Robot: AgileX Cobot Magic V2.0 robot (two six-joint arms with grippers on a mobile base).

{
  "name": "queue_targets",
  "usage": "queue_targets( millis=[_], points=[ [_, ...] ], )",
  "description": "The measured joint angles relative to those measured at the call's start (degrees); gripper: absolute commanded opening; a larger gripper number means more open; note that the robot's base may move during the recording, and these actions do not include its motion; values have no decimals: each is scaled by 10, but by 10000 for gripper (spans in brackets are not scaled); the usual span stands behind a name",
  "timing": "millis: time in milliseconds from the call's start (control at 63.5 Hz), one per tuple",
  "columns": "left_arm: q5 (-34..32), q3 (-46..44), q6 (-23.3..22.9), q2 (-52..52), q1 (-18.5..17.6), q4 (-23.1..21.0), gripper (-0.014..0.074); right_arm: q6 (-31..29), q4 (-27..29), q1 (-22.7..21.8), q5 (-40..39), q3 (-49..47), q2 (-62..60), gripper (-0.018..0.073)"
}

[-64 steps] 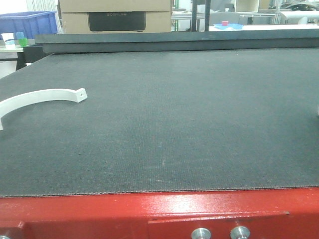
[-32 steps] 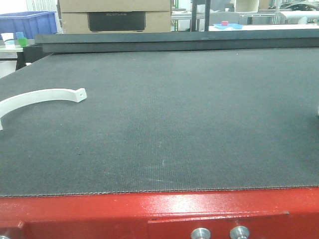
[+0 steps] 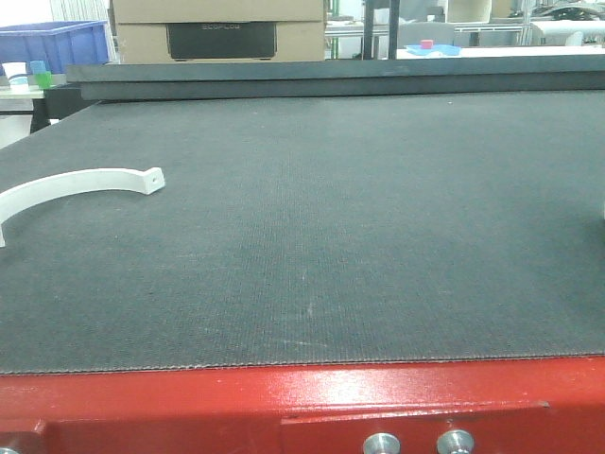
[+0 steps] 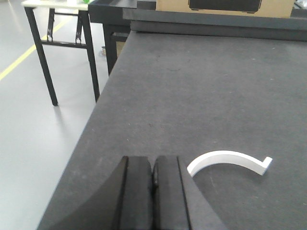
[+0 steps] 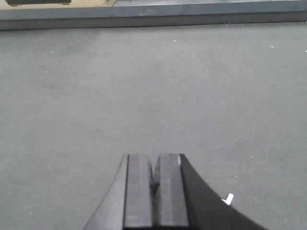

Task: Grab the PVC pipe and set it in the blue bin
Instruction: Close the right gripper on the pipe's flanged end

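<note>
Your left claw point(image 4: 153, 167) is clenched on nothing, near the left edge of the dark surface point(image 4: 201, 86). Your right claw point(image 5: 154, 167) is clenched and empty too, over the same surface. The white PVC pipe point(image 4: 225, 156) lies flat near the left edge, just beside the left claw, not touching it. Beyond the far left corner stands the blue bin point(image 3: 55, 42).

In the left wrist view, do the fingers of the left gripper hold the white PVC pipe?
No, the fingers of the left gripper are shut empty; the PVC pipe lies apart on the dark mat.
</note>
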Motion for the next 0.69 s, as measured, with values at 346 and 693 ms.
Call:
queue_targets(
  millis=[346,693],
  points=[
    [-10,-31,0,111,0,12,-54,-1,-10,0,0,0,108,297],
    [41,-82,0,199,0,4,231,-3,-38,0,0,0,208,297]
  ],
)
